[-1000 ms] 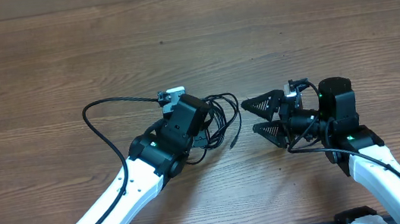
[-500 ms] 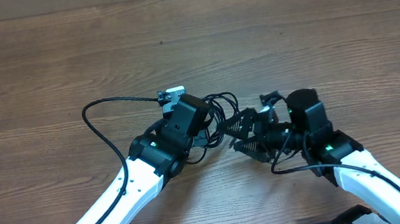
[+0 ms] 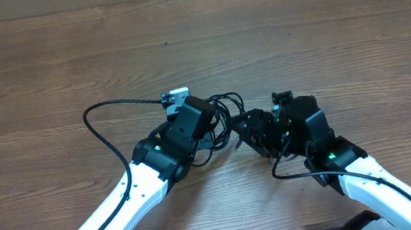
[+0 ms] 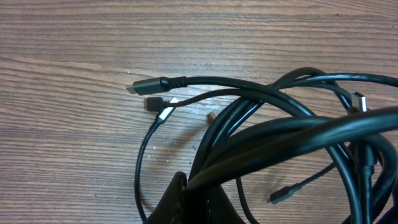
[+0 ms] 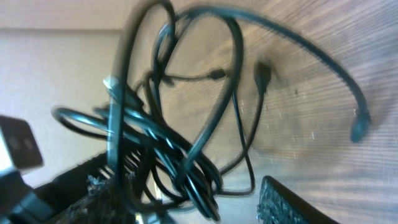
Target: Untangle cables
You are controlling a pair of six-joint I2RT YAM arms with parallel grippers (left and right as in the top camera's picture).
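Wooden table (image 3: 26,58) — cables (image 4: 280,124) pinched in left hand (image 4: 189,194), right hand (image 3: 253,131) half-open around them.

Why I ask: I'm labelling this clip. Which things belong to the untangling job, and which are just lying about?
Belongs to the job:
cables, a looped black bunch
left gripper, shut on them
right gripper, open around them

Just there:
left arm's own thicker cable
wooden table
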